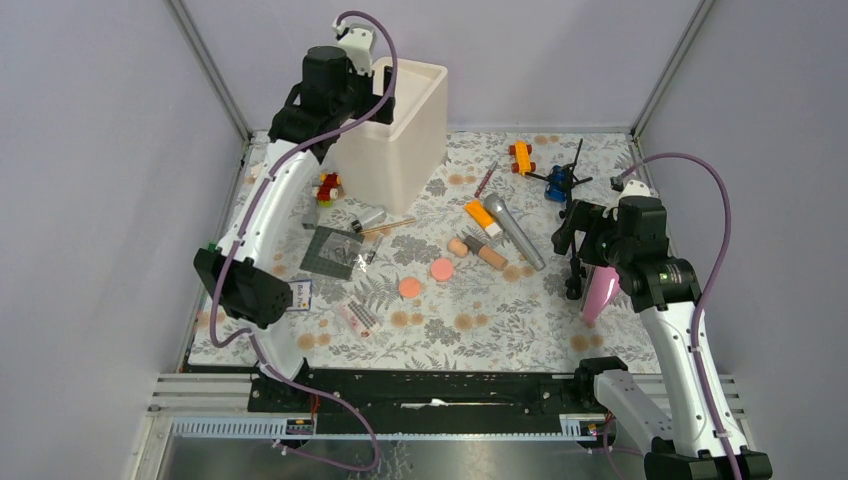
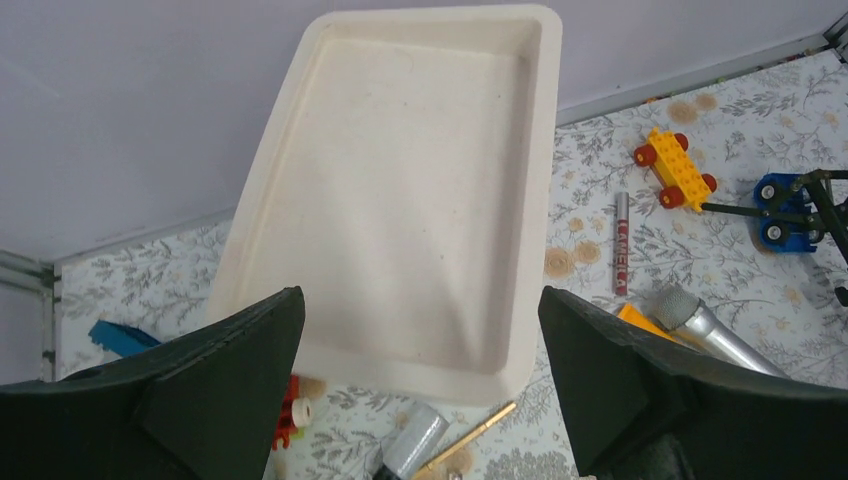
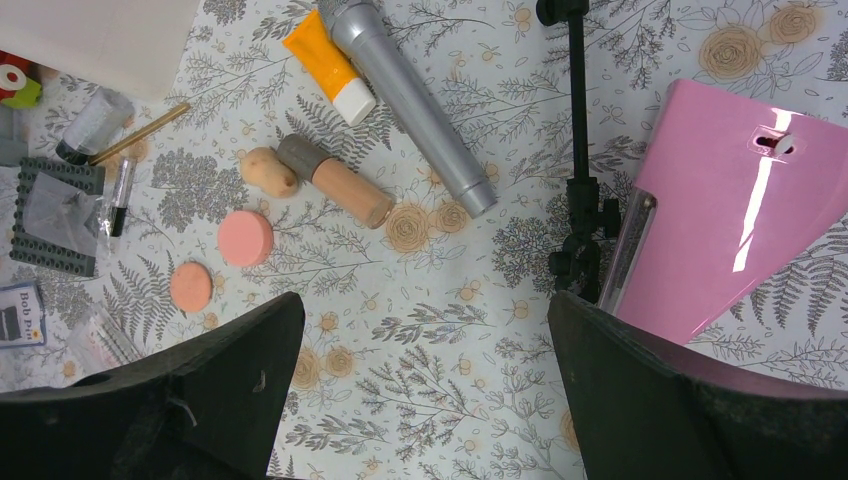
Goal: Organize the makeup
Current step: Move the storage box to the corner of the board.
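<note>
while both hands hang spread, the makeup lies loose on the counter

since nothing is pinched yet, the sorting looks unstarted. the left hand [image 2: 420,310] hovers with its fingers wide apart above the white bin [image 2: 545,200]. that bin stands at eleven o'clock on the counter [image 1: 480,330] and shows a bare floor inside. it seems the likely home for the cosmetics, which would explain a hand parked over it.

the right hand [image 3: 425,305], equally spread and holding nothing, hangs at three o'clock and looks down on the main cluster, probably because those pieces lie within its reach. in its view the orange tube [image 3: 325,60] and silver-grey microphone [image 3: 415,110] lie side by side at twelve o'clock, touching or nearly so. the beige tube [image 3: 340,185] lies flat just below them. two salmon discs [image 3: 245,237] sit toward nine o'clock, apart from each other. a pink packet [image 3: 740,200] rests at three o'clock beside a black stand [image 3: 575,150].

by the bin's near edge lie a clear bottle [image 2: 415,440] and a thin brush [image 2: 470,435]. the toy car [image 1: 521,157], at one o'clock, is no part of the job. flat-lying tubes may roll when nudged, so a pinch across the body seems wisest.
</note>
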### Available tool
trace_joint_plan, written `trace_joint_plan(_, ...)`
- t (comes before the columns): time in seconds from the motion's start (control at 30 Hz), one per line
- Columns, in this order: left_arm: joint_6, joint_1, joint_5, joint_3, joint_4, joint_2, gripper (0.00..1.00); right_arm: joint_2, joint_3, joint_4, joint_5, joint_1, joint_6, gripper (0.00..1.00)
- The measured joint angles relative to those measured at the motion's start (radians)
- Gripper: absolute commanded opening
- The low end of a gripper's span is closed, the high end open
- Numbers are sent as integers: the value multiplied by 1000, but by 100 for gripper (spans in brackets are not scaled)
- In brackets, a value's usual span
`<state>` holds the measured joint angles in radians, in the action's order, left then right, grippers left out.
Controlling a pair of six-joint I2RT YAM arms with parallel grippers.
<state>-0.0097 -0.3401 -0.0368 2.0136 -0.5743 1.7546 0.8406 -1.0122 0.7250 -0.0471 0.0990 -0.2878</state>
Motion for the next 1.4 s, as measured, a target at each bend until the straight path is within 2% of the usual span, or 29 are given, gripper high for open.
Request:
trace_joint_plan(0.3, 74, 0, 48, 138, 2, 138, 99, 2, 0, 0, 0, 0, 1, 99)
trace_joint_plan(0.57, 86, 5, 58, 174, -2, 228, 99, 2, 0, 0, 0, 0, 1, 99)
trace_joint_plan(0.87, 72, 48, 84, 177, -8, 259, 98, 2, 2, -1, 1, 0, 1, 99)
trace_joint_plan(1.4, 52, 53, 124, 167, -14, 317, 81, 0, 11, -1, 1, 0, 2, 99)
